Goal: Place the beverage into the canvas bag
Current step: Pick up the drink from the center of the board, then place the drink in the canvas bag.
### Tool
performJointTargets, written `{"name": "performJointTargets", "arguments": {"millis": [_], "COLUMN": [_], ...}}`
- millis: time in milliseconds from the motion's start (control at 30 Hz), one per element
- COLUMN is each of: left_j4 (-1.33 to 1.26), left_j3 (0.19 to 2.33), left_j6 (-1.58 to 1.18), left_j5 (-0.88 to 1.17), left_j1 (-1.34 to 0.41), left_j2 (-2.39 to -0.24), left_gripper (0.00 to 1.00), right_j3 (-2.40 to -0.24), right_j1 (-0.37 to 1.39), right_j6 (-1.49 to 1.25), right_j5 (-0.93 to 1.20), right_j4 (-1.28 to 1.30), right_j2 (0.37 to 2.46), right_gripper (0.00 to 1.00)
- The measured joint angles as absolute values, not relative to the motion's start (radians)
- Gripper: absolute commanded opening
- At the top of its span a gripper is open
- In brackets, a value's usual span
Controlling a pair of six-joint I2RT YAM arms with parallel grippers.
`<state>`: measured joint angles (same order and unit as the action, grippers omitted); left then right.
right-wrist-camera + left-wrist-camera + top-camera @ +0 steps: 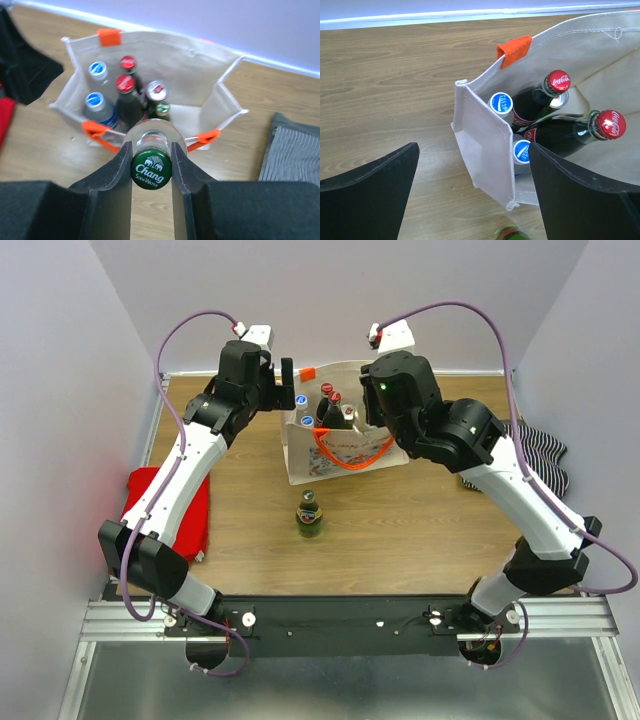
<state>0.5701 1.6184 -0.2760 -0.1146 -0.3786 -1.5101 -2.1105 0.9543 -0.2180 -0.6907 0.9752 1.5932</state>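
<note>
The cream canvas bag [340,462] stands open at the table's back middle, with orange handles and an orange tab [514,50]. It holds two red-capped cola bottles [559,81], two blue-capped bottles [501,102], a can [156,91] and a green-capped bottle. My right gripper [151,148] is shut on the neck of a clear Chang soda water bottle [151,170] and holds it above the bag's near rim [200,60]. In the top view this gripper [378,400] is over the bag's right side. My left gripper [475,200] is open and empty, straddling the bag's left corner [485,145]; it also shows in the top view [288,380].
A green bottle [309,513] stands on the wood in front of the bag; its top shows in the left wrist view [512,234]. A red cloth [165,510] lies at the left. A striped cloth [540,455] lies at the right, also in the right wrist view [292,150].
</note>
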Motion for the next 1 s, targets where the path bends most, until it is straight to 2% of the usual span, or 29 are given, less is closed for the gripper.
{"name": "performJointTargets", "arguments": {"millis": [200,300,433,600,900,933,1000], "left_j4": [0.57,0.57,0.569,0.571,0.575,0.575,0.576], "left_j3": [1.618,1.618,1.618,1.62,1.623,1.624,1.625], "left_j6": [-0.276,-0.276,-0.278,-0.278,-0.276,-0.276,-0.274], "left_j5": [-0.068,-0.049,-0.031,-0.001,0.019,0.019,0.02], "left_j1": [-0.379,-0.379,-0.379,-0.379,-0.379,-0.379,-0.379], "left_j2": [-1.522,-1.537,-1.568,-1.614,-1.639,-1.639,-1.639], "left_gripper": [0.95,0.88,0.7,0.61,0.42,0.36,0.29], "right_j3": [-2.136,-2.137,-2.179,-2.247,-2.178,-2.164,-2.128], "right_j1": [0.951,0.951,0.949,0.932,0.757,0.739,0.707], "right_j6": [-0.149,-0.117,-0.084,-0.077,-0.146,-0.15,-0.157], "right_j5": [-0.802,-0.838,-0.896,-0.916,-0.761,-0.748,-0.714], "right_j4": [0.926,0.885,0.859,0.832,0.817,0.815,0.811], "right_j2": [1.579,1.576,1.602,1.645,1.655,1.655,1.655], "right_gripper": [0.01,0.01,0.01,0.01,0.01,0.01,0.01]}}
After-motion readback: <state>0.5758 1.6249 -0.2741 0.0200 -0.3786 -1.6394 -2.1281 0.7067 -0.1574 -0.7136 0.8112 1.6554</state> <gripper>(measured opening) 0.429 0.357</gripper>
